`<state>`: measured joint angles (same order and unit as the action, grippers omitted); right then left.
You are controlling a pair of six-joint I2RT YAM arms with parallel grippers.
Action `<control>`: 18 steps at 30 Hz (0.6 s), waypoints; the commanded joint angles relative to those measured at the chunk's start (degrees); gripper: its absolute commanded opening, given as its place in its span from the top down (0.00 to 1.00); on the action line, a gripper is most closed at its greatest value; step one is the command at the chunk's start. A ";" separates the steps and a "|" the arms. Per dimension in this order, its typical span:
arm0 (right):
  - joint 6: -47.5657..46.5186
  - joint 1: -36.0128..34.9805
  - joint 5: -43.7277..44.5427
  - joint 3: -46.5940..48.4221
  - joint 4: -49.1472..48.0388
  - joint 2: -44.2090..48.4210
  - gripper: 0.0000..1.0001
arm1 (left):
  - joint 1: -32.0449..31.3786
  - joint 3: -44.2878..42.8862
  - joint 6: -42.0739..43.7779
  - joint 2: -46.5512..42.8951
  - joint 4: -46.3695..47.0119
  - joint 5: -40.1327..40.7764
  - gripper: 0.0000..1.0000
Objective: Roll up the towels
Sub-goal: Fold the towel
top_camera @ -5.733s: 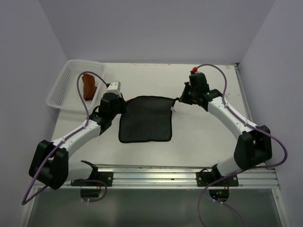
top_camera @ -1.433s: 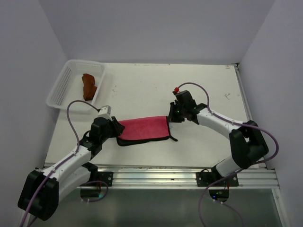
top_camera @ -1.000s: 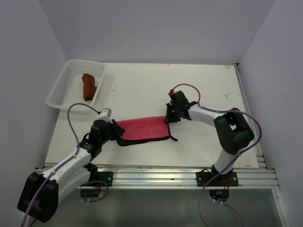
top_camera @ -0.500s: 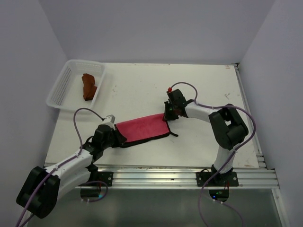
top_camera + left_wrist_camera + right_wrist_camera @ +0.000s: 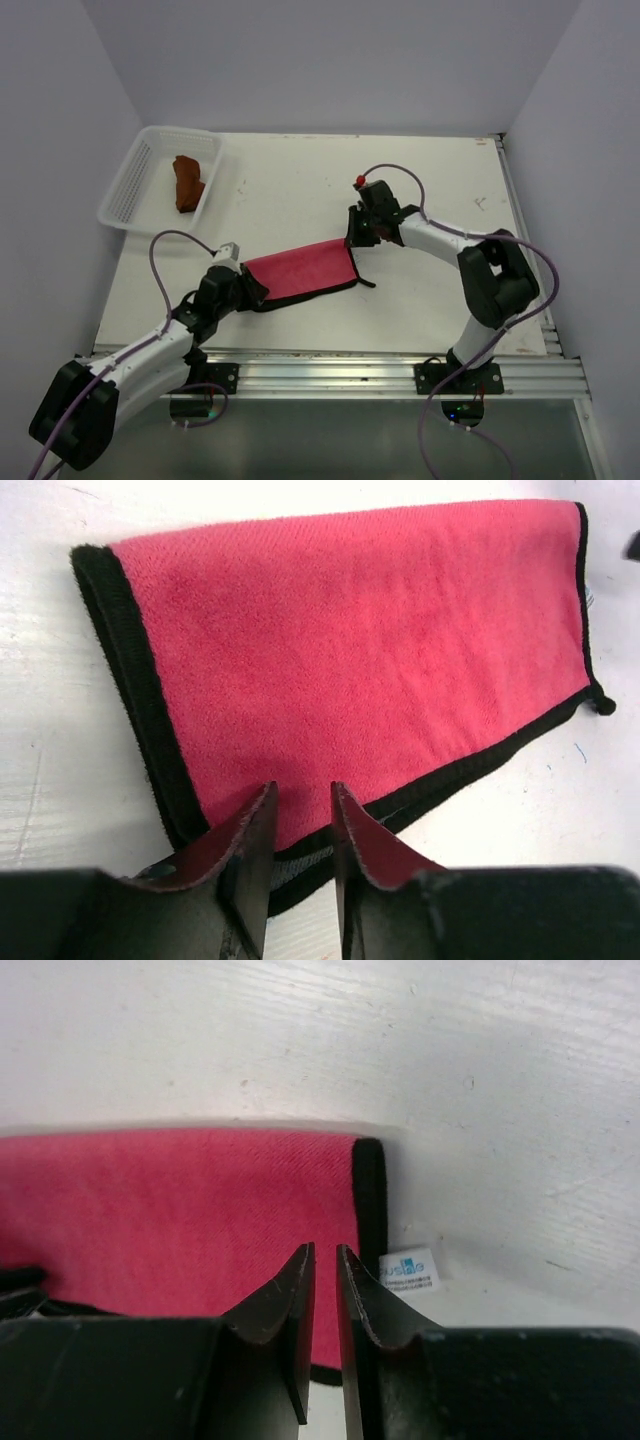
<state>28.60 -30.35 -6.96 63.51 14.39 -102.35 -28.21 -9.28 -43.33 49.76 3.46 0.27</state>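
Note:
The pink-red towel [image 5: 300,272] with dark edging lies folded into a long strip near the table's front, tilted up to the right. My left gripper [image 5: 243,286] is over its left near edge; in the left wrist view the jaws [image 5: 302,790] stand narrowly open above the towel [image 5: 350,650], gripping nothing. My right gripper [image 5: 356,232] is at the towel's right end; in the right wrist view its jaws [image 5: 325,1252] are almost closed and empty over the towel [image 5: 180,1210]. The rust-orange towel [image 5: 186,183] lies crumpled in the basket.
The white mesh basket [image 5: 128,190] stands at the far left edge of the table. The towel's dark loop [image 5: 366,284] trails off its right near corner, and a white label [image 5: 408,1268] lies beside its right edge. The rail [image 5: 330,365] runs along the near edge.
The dark-side-up towel has been folded into a pink strip. In the last second its left end slid nearer with my left gripper; my right gripper drew back slightly, far and right.

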 commanded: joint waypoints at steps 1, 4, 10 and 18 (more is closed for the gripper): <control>-2.76 0.29 0.63 -0.04 2.65 8.12 0.81 | -0.27 -0.12 -0.44 -0.72 0.84 2.80 0.68; -1.53 0.29 1.08 -2.24 4.41 10.85 0.76 | -0.27 -1.62 0.96 1.21 1.19 3.15 0.64; -1.97 0.11 3.19 -7.69 5.21 11.91 0.74 | -0.27 -4.78 2.29 1.22 0.41 4.82 0.58; -1.18 -4.19 1.78 -10.77 1.78 8.84 0.72 | -0.27 -7.42 3.16 -3.79 -3.37 6.76 0.56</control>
<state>27.53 -32.40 -5.28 52.90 18.09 -92.64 -28.23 -14.31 -42.15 47.81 0.97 5.04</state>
